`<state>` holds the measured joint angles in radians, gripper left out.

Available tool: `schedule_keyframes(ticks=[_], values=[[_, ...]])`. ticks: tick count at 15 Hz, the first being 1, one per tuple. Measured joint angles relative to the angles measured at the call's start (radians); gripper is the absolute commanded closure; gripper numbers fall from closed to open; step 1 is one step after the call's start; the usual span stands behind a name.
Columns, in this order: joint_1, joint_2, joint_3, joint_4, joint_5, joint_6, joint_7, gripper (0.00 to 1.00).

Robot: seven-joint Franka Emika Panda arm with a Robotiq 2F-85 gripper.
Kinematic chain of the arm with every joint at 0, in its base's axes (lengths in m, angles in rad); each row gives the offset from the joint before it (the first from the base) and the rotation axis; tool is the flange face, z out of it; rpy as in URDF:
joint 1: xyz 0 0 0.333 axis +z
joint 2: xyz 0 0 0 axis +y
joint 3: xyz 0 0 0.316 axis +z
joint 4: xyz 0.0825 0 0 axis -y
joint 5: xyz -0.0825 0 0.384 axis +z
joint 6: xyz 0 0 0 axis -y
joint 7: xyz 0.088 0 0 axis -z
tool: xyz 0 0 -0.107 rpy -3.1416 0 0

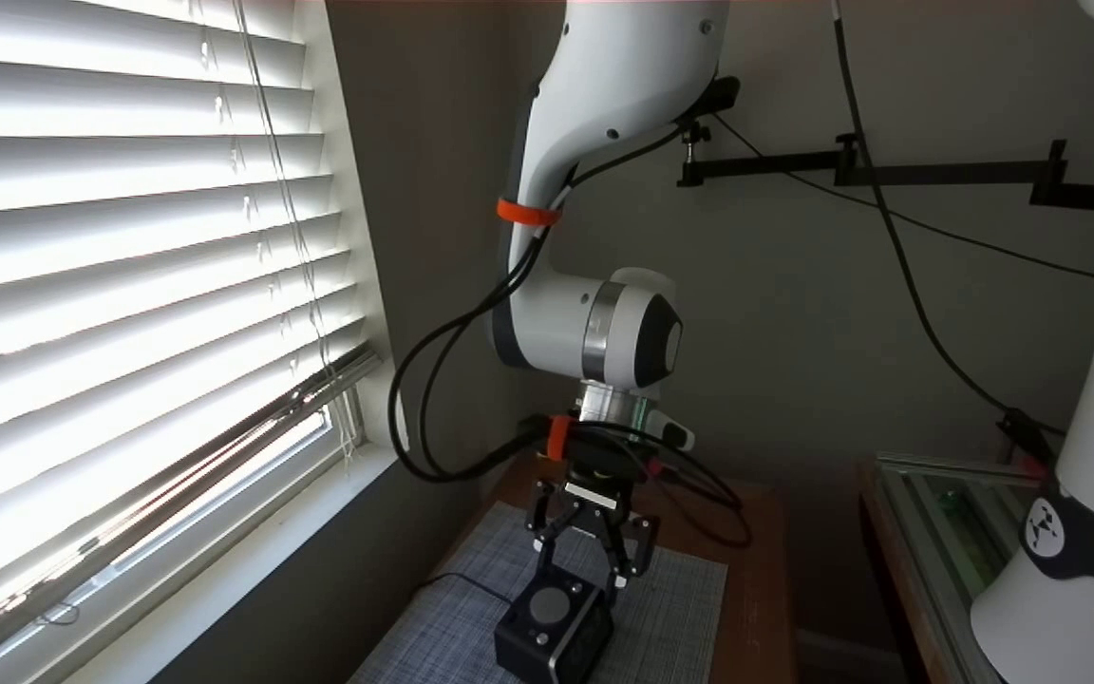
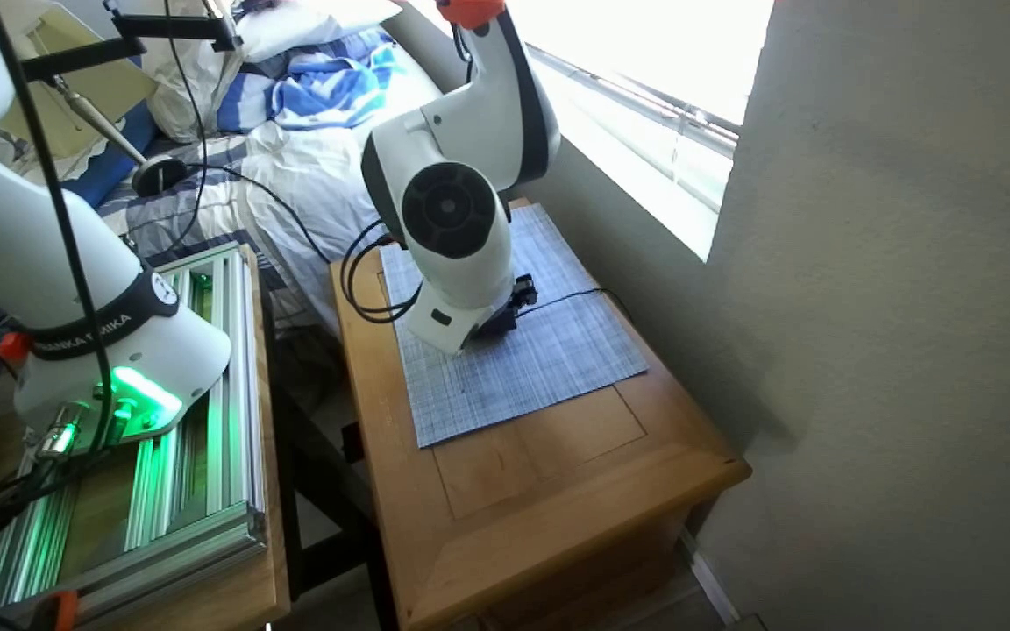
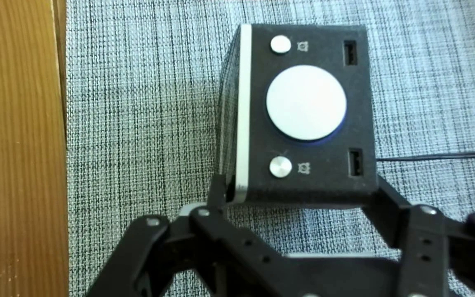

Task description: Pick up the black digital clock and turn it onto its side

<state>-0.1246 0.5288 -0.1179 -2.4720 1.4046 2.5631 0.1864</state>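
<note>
The black digital clock stands upright on the woven grey placemat. Its top carries a large round silver knob, two small buttons and two USB ports. In an exterior view the clock is directly below the gripper. In the wrist view the gripper's fingers are apart, one on each side of the clock at its near end. The left finger is close beside the glossy face; the right finger is against the back edge. Whether they press on it cannot be told. In another exterior view the arm hides most of the clock.
The placemat lies on a wooden table. A thin black cable runs from the clock's back across the mat. A window with blinds and a wall border one side. The robot base stands on a neighbouring table.
</note>
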Motion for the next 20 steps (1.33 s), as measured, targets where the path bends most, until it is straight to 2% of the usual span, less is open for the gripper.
schedule_keyframes(ticks=[7, 12, 20], values=[[0.019, -0.061, -0.033, -0.016, -0.106, 0.001, 0.021, 0.43], [0.035, -0.105, -0.055, -0.027, -0.234, 0.018, 0.100, 0.43], [0.079, -0.140, -0.055, -0.027, -0.378, 0.026, 0.226, 0.43]])
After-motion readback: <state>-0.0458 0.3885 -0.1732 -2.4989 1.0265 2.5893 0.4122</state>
